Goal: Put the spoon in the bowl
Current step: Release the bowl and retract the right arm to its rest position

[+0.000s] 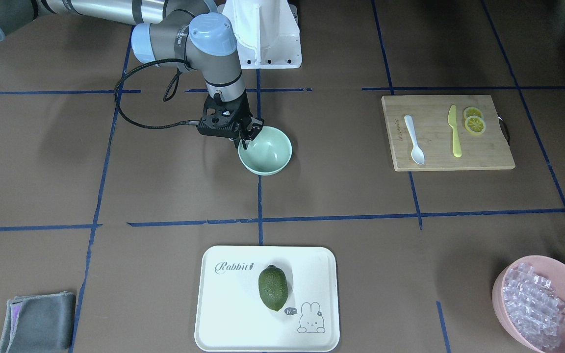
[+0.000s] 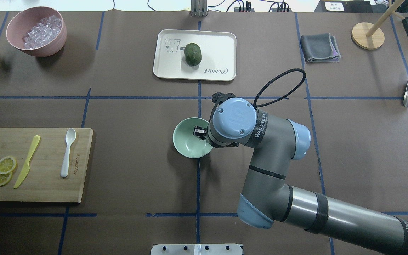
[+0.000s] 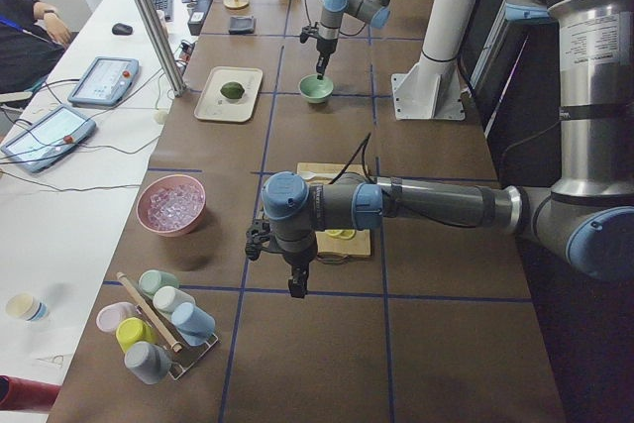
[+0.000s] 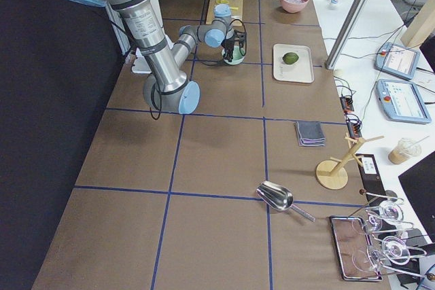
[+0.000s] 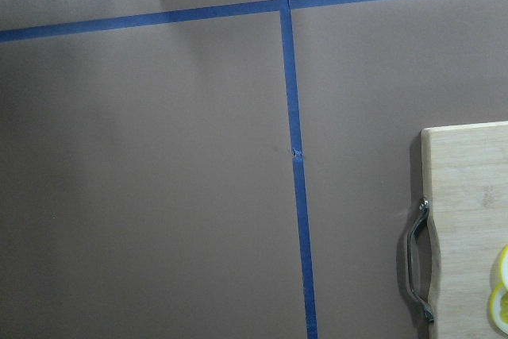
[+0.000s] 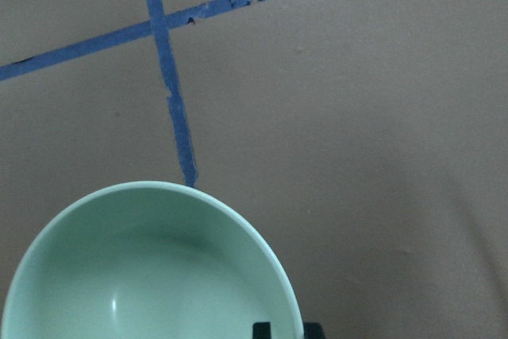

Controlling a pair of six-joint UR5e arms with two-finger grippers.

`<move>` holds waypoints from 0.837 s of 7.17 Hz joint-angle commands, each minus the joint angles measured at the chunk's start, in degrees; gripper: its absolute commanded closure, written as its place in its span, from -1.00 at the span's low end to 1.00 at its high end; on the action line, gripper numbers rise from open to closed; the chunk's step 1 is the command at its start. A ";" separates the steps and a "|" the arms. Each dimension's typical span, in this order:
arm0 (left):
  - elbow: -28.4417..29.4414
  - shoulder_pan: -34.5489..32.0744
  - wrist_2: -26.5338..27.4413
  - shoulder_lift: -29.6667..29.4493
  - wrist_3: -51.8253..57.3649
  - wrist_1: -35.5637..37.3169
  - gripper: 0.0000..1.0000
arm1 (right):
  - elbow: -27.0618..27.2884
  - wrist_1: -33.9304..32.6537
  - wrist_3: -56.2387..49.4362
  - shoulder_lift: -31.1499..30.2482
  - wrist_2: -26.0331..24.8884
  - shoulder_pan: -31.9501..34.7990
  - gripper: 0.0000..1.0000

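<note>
The white spoon [image 1: 414, 139] lies on a wooden cutting board [image 1: 434, 162], scoop toward the operators' side; it also shows in the overhead view [image 2: 67, 152]. The mint-green bowl [image 1: 268, 152] stands empty near the table's middle [image 2: 188, 143]. My right gripper [image 1: 247, 137] is at the bowl's rim, one finger inside and one outside, opening; the right wrist view shows the bowl [image 6: 151, 275] and the fingertips [image 6: 262, 329] at its edge. My left gripper [image 3: 295, 286] hangs over bare table beside the board, far from the spoon; I cannot tell whether it is open.
A yellow-green knife [image 1: 454, 132] and lemon slices [image 1: 474, 122] share the board. A white tray [image 1: 233, 314] holds a green fruit [image 1: 272, 288]. A pink bowl [image 1: 503, 289] of clear cubes and a grey cloth [image 1: 37, 321] sit at the far corners.
</note>
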 commanded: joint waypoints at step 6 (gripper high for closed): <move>-0.32 1.30 0.16 0.00 -0.70 -0.44 -1.00 | 5.79 -13.18 -32.28 -6.72 18.27 22.45 -0.99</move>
